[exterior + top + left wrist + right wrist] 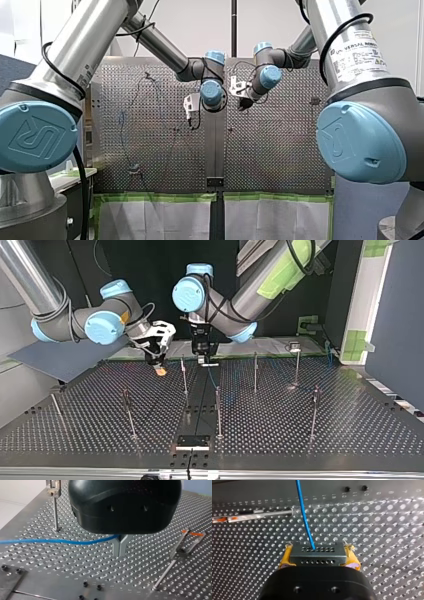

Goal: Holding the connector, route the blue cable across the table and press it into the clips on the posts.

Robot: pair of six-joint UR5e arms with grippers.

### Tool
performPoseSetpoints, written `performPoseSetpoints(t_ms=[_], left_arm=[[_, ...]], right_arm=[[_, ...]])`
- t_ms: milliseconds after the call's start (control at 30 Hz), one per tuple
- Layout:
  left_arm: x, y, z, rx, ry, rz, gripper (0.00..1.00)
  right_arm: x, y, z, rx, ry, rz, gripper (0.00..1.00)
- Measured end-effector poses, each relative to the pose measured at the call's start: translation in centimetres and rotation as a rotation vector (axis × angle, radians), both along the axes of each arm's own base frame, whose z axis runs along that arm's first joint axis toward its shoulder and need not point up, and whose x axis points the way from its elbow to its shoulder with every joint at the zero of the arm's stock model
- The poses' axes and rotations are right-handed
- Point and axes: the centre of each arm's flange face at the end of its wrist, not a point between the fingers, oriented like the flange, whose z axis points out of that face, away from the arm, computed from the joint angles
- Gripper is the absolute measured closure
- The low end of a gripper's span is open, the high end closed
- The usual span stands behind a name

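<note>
My right gripper (319, 550) has its yellow-pad jaws clenched on the grey connector (317, 558). The blue cable (305, 517) leaves the connector's front face and runs ahead over the perforated counter (387, 530).

My left gripper (120, 547) sits low over the counter, metal jaws pinched together with the cable entering between them, so it reads as grasping the cable. The nearest post (55, 512), with its clip (53, 490) on top, stands beside the cable run – well apart, cable not seated.

Judged step: carrying the line to a clip, early in the task.

To do it well:
- Hold the connector firm.
- Use the left grip to lift the cable to clip height.
- Keep the span lightly taut, not yanked.
- Come at the clip slot square and press straight in – the thin posts likely flex if side-loaded.
</note>
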Motion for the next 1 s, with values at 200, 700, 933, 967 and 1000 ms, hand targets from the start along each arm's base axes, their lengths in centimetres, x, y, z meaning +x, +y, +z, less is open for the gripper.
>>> performPoseSetpoints(t_ms=[200,700,933,967,1000], left_arm=[[-0.7,0.3,-2.1,0.001,0.011,-0.044,1.0],[-1.2,1.8,-5.1,-0.015,0.042,-0.084,1.0],[-0.6,1.2,-6.5,-0.031,0.04,-0.127,1.0],[-0.5,1.1,-6.9,-0.034,0.041,-0.134,1.0],[-0.4,0.9,-7.4,-0.04,0.043,-0.142,1.0]], right_arm=[[-0.6,1.1,0.5,-0.008,-0.045,-0.001,1.0],[-1.8,2.9,-2.4,-0.033,-0.062,-0.025,1.0],[-3.2,3.3,-4.8,-0.046,-0.004,-0.068,1.0],[-3.3,3.4,-5.1,-0.043,0.001,-0.071,1.0],[-3.5,3.5,-5.6,-0.036,0.008,-0.074,1.0]])
